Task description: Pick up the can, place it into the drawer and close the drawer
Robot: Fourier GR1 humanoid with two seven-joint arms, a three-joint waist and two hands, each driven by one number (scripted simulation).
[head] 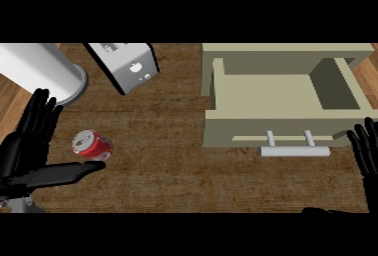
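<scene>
A red can (92, 145) with a silver top stands upright on the wooden counter at the left. My left hand (29, 142) is open beside it, fingers straight up along the can's left side and the thumb stretched out just below the can, its tip almost touching it. The beige drawer (284, 95) stands pulled out at the upper right, its inside bare, with a pale bar handle (294, 150) on its front. My right hand (365, 150) shows at the right edge, open, fingers up, to the right of the handle.
A white cylinder (40, 70) lies at the upper left, just above my left hand. A grey and white box-shaped appliance (125, 65) stands at the top, left of the drawer. Brown counter (177, 170) stretches between the can and the drawer.
</scene>
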